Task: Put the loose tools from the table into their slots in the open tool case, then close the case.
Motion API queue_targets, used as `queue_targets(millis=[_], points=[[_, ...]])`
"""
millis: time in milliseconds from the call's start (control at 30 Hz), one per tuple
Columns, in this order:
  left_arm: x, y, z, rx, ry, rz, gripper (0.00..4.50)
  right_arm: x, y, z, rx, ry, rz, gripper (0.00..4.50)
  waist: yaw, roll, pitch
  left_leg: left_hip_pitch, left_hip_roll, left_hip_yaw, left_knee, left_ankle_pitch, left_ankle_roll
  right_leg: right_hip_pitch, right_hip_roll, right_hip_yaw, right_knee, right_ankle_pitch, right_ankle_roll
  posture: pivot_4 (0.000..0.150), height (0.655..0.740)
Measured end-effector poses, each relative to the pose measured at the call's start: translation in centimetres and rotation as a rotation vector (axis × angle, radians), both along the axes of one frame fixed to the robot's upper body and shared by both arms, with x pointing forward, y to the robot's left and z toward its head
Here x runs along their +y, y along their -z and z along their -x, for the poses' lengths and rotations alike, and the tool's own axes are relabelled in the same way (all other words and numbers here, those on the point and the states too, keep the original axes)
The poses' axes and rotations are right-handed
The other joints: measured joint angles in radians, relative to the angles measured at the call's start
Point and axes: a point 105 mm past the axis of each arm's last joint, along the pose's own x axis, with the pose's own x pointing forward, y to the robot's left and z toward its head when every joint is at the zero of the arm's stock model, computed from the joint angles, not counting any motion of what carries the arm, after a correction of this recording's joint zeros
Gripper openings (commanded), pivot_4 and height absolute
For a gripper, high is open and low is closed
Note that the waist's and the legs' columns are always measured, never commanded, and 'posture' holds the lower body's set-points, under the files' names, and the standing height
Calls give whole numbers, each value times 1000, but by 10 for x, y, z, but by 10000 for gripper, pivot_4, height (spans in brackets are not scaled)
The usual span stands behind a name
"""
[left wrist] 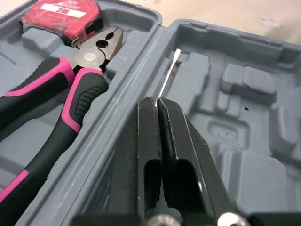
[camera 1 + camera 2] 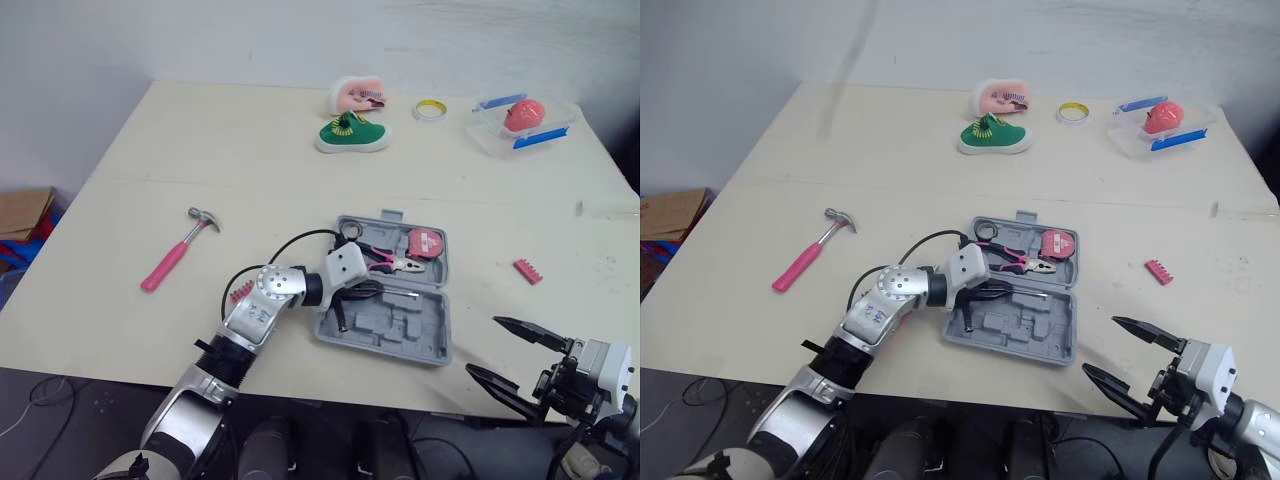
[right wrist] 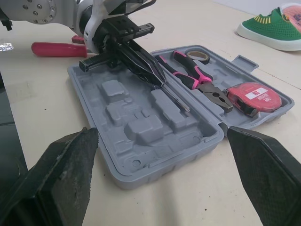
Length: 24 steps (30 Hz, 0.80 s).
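The table is lit brightly and evenly from above, and only soft, short shadows are produced. A narrow shadow is cast by the tool case along the edge nearest the right gripper. Beneath the left gripper, the recesses of the case are shaded darker. A bright glint is returned by the shaft of the screwdriver clamped just ahead of its fingertips, and a duller sheen by the pliers beside it. The right gripper's fingers are rendered almost black, with little surface detail.
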Motion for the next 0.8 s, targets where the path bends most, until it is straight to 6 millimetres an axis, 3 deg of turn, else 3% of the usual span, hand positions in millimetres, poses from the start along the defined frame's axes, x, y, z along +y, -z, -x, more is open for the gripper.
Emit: queue_targets(millis=[200, 367, 800], points=[[2, 4, 1, 32, -9, -33, 647, 0, 0, 0, 1, 5, -1, 45000, -1, 0, -3, 3, 0, 0, -1, -1, -1, 2, 0, 0, -1, 0, 0, 1500, 7400], [3, 12, 0, 61, -49, -99, 647, 0, -1, 0, 0, 9, -2, 45000, -1, 0, -10, 14, 2, 0, -3, -11, -2, 15, 1, -1, -6, 0, -1, 1500, 7400], [4, 18, 1, 48, -58, -118, 647, 2, -3, -1, -6, 12, -1, 45000, 0, 2, -32, 16, 4, 0, -3, -13, -3, 17, 1, 0, -8, -1, -1, 1500, 7400]])
